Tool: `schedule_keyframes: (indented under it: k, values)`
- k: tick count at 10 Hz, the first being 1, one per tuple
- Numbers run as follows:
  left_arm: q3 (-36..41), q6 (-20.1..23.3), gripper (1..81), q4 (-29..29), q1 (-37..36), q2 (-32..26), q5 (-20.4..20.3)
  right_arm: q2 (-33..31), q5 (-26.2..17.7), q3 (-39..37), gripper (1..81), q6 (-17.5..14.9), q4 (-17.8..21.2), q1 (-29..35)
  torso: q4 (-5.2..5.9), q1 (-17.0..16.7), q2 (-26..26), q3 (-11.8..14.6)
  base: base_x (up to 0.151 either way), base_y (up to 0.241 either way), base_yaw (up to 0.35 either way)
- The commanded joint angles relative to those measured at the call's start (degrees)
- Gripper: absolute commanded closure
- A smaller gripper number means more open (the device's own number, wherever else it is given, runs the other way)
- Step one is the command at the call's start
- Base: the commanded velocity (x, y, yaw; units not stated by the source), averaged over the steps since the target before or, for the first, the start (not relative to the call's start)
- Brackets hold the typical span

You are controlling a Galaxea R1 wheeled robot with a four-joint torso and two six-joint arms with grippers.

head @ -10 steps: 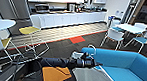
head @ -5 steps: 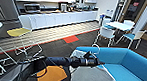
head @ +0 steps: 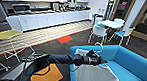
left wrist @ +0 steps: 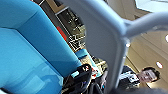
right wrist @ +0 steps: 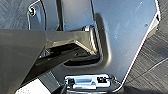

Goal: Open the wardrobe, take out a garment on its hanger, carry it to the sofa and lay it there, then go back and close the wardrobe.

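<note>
Blue upholstery takes up the near right of the head view: the sofa with its thick back running away to the right and its seat cushion below. The left arm reaches in from the left, and the left gripper sits above the seat's near end, shut on the hanger, whose white hook curls up just beyond it. The garment, a thin white T-shirt, hangs down from that grip and spreads over the seat's near edge, but I judge the carry is still going on and the laying-down has not begun. Holding the hanger by its neck lets the cloth drape flat instead of bunching. In the left wrist view the hanger's pale bar crosses close to the lens with the sofa's blue back beside it, and a person stands beyond. How the right gripper's jaws stand I cannot tell. Far off are a white kitchen counter, a white table with white-and-teal chairs, and a yellow-seated chair at the left.
</note>
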Motion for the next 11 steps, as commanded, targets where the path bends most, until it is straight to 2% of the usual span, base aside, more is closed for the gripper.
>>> schedule_keyframes:
  k: [1,4,6,11]
  values:
    - [2.37,1.05,81.1,0.8,-10.35,0.25,-1.9,0.46,-3.43,0.33,1.0,-0.23,-0.49,0.83,0.0,0.0,0.0,0.0,0.0,0.0,-0.185]
    - [3.08,0.96,81.1,0.8,-10.18,-0.28,-2.08,0.46,-3.43,0.25,1.0,-0.23,-0.58,0.91,0.0,0.0,0.0,0.0,0.0,-0.032,-0.105]
    - [5.19,1.05,81.1,1.42,-9.92,-1.24,-2.69,0.46,-3.43,0.34,1.0,-0.32,-0.58,0.91,0.0,0.0,0.0,0.0,0.113,-0.104,0.0]
    - [5.81,0.96,81.1,1.06,-9.39,-2.57,-3.04,0.46,-3.43,0.25,1.0,-0.32,-0.58,0.91,0.0,0.0,0.0,0.0,0.0,0.0,0.0]
